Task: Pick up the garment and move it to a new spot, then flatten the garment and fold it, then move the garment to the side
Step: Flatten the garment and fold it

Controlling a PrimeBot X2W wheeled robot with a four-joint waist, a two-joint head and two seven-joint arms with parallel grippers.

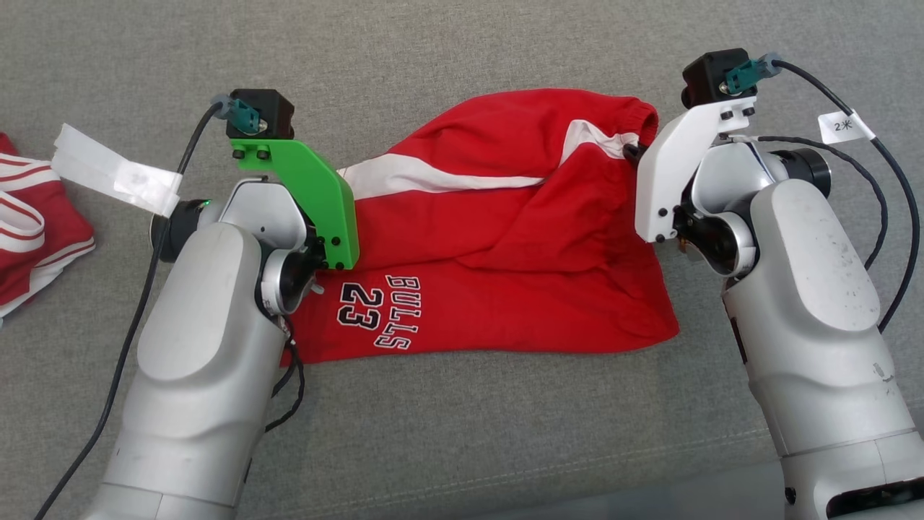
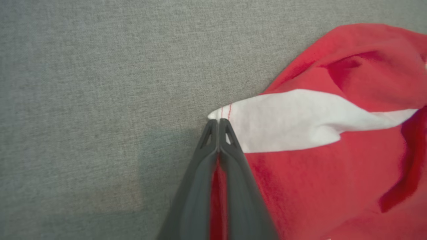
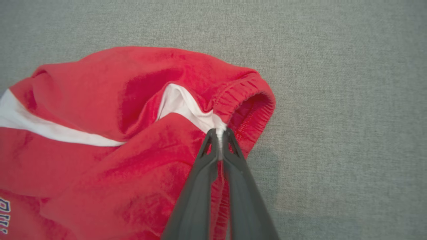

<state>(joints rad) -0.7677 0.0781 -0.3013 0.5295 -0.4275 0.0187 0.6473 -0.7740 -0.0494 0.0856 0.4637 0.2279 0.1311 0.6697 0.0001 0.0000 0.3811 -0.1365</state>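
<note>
2 sets of jaws are pinched shut on the garment (image 1: 505, 238). The left jaws clamp its edge right at the tip of the white stripe (image 2: 300, 120). The right jaws nip the stripe's other end, where it meets the gathered waistband (image 3: 247, 96). Between the 2 arms the garment, a pair of red shorts, lies rumpled on the grey fabric surface (image 1: 462, 433), with its BULLS 23 print (image 1: 382, 310) toward the robot. Well apart, at the far left, lies another red-and-white striped cloth (image 1: 29, 231).
</note>
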